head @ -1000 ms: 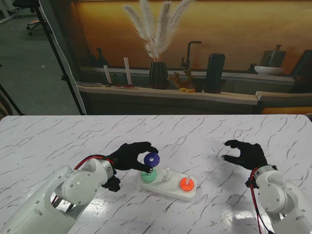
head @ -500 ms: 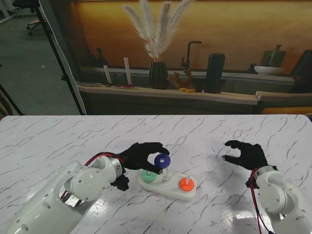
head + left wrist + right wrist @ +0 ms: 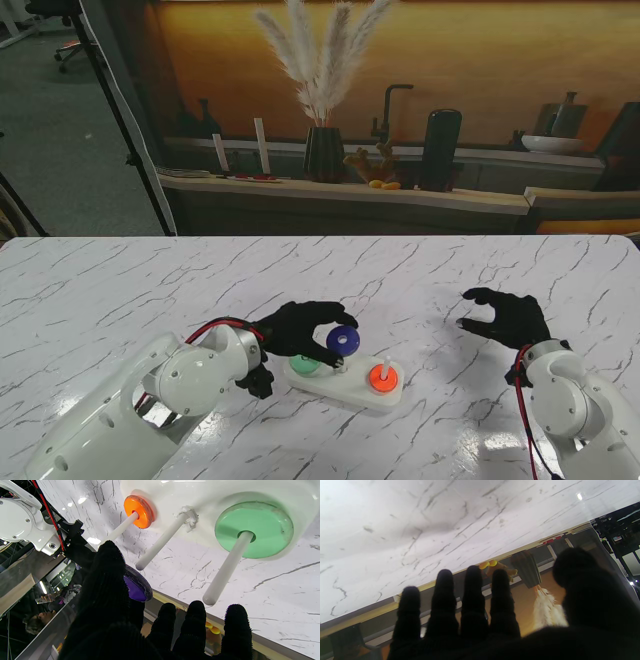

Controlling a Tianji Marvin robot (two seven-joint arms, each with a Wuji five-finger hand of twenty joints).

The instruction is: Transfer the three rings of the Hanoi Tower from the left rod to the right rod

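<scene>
No writing, label, brand mark or number could be read in any of the views — not on the white base (image 3: 345,385) of the tower, its rings or its rods, and not on the marble table (image 3: 120,290). The objects on the shelf behind the table were too small and dim to show any lettering — the wrist views gave nothing legible either.
</scene>
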